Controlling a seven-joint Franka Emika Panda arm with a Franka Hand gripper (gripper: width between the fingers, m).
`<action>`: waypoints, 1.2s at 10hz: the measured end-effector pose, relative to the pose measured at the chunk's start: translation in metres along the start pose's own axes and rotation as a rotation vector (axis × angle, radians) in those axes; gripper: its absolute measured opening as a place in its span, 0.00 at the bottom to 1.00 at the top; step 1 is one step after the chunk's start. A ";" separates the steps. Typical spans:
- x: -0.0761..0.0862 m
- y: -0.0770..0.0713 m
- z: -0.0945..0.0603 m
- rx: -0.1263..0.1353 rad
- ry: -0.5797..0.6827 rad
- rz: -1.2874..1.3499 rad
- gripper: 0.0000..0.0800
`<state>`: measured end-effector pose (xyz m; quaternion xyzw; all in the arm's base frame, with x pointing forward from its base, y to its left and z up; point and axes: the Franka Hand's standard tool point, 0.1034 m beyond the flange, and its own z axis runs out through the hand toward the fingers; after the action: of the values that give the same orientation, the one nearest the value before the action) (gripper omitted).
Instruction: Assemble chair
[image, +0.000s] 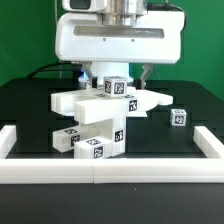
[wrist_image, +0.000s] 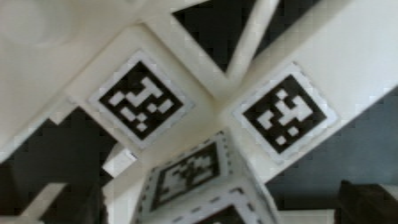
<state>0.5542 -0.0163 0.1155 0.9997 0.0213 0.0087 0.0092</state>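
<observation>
Gripper (image: 116, 76) straddles chair's top cube (image: 117, 87); not gripping it; 1 loose cube (image: 178, 117) apart.

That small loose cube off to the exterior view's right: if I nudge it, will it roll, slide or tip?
The cube has flat faces and rests squarely on the black table, so it would probably slide rather than roll. It looks rigid and matte, so likely not slippery to grip. Being small, it is probably light and easily knocked askew.

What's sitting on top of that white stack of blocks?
A tagged white cube caps the stack, the gripper directly above. It is open, not gripping the cube.
</observation>
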 end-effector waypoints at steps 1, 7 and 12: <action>0.000 0.000 0.000 0.000 0.000 -0.076 0.81; 0.000 0.003 0.000 -0.009 -0.004 -0.326 0.69; 0.000 0.003 0.000 -0.009 -0.004 -0.238 0.36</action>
<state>0.5540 -0.0193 0.1153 0.9900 0.1400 0.0058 0.0146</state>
